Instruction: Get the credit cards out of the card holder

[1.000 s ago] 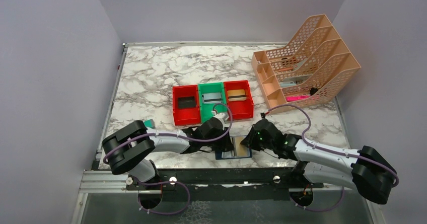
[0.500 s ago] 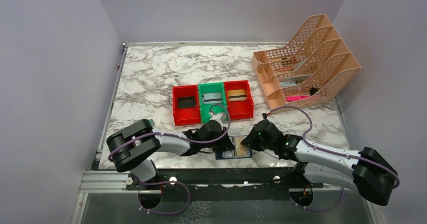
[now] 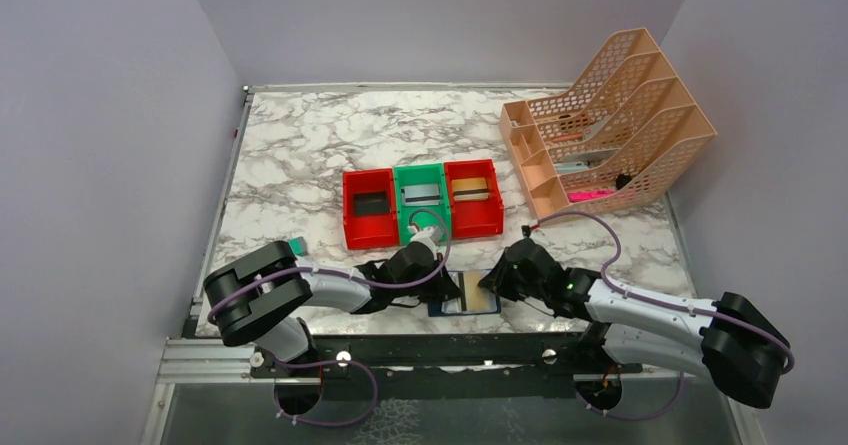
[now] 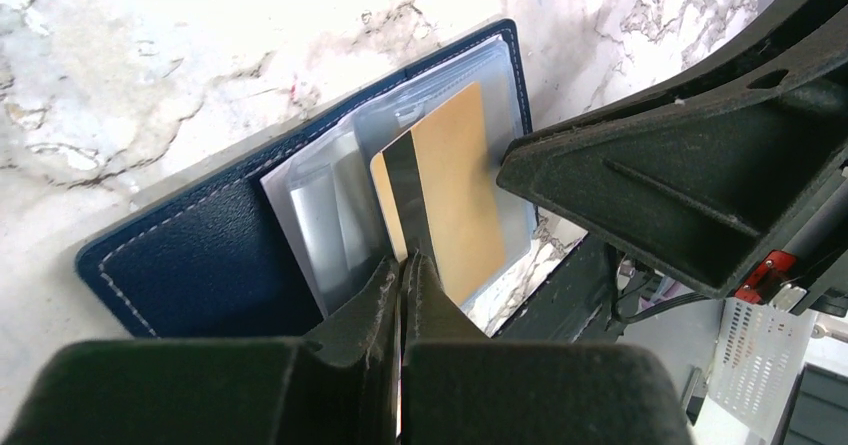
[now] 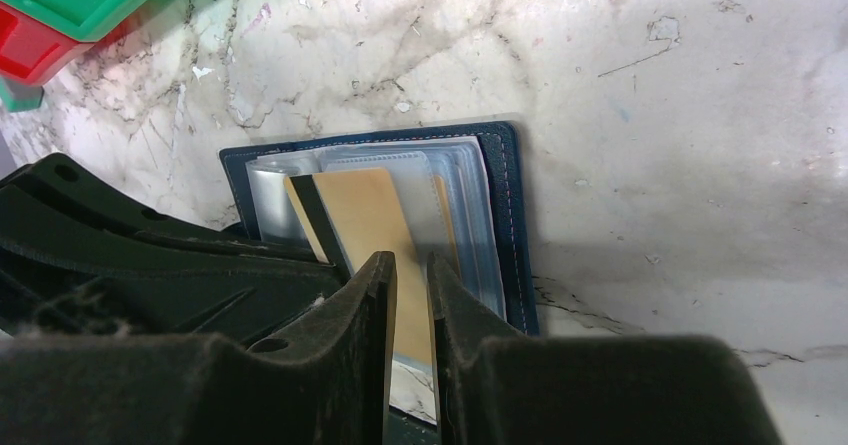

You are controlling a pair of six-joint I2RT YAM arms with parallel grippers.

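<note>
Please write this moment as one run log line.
left gripper: shut on gold card | right gripper: slightly open, over card holder

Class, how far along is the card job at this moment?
Done: a black card, a silver card and a tan card lie in the bins. In hand: the left gripper, jaws shut, pinches a gold card partly out of the open card holder. Left: pull it free.

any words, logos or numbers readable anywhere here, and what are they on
No text can be read in any view.
gold card: plain back with a black stripe, no print showing.
card holder: no logo or lettering visible.
binned cards: too small to read.
desk organiser contents: too small to read.
</note>
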